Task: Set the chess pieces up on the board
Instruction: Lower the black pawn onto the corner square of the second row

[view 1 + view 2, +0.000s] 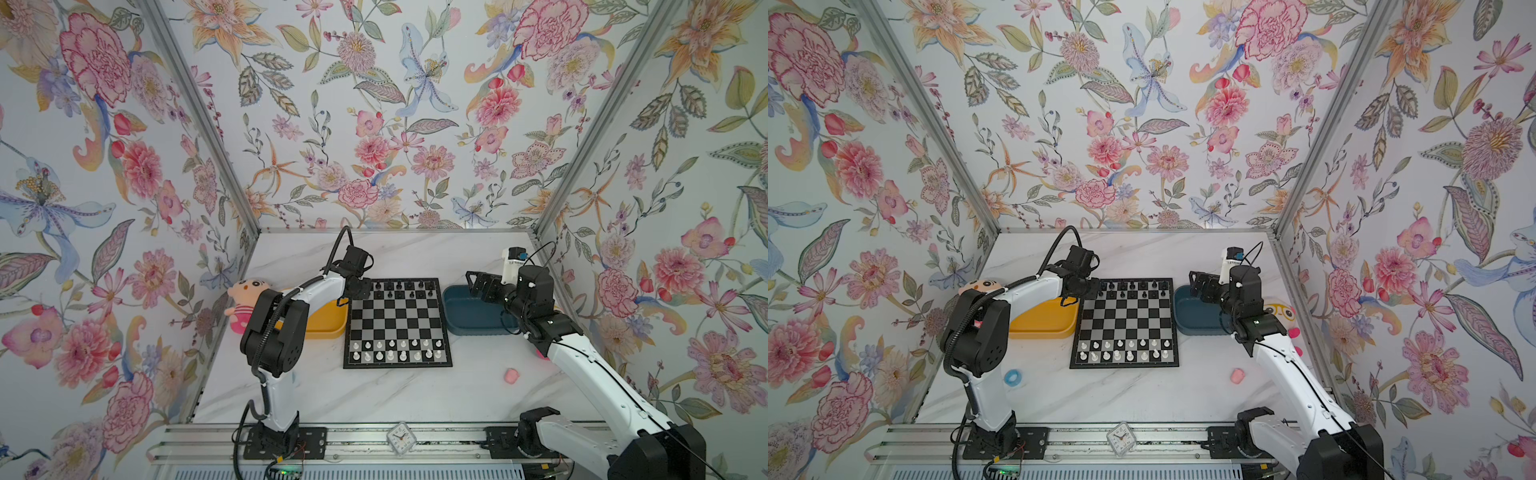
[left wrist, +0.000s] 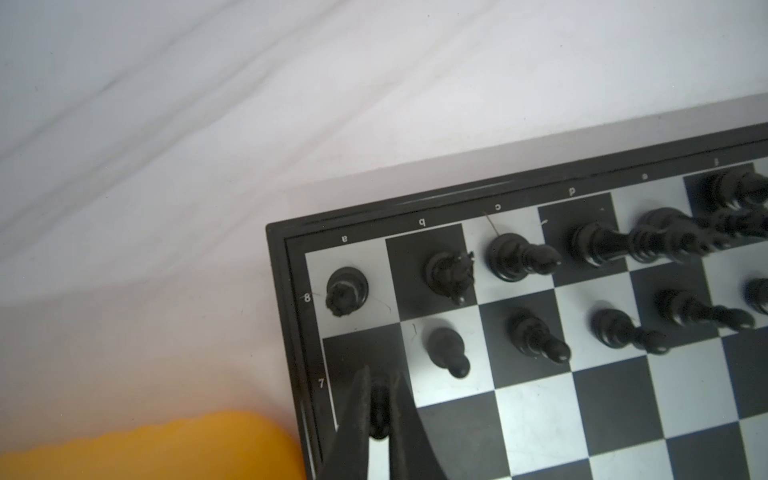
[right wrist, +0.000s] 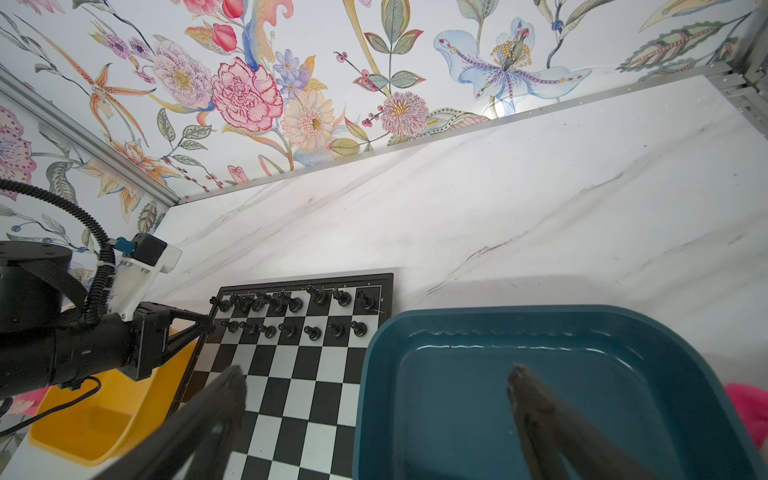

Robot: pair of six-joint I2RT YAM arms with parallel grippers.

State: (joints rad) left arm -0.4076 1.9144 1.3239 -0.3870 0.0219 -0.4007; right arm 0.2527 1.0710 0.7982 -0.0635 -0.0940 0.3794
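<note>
Pawn (image 2: pixel 379 411), black, is clamped between the tips of my left pincer (image 2: pixel 381 376) at the empty edge square of the board (image 1: pixel 397 322), next to the other black pieces (image 2: pixel 519 257) in its far rows. White pieces (image 1: pixel 390 355) line the near rows. My right pincer (image 3: pixel 376 372) gapes, holding nothing, over the blue tray (image 3: pixel 582 320).

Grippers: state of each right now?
Left gripper: closed on a black pawn.
Right gripper: open, holding nothing.
</note>
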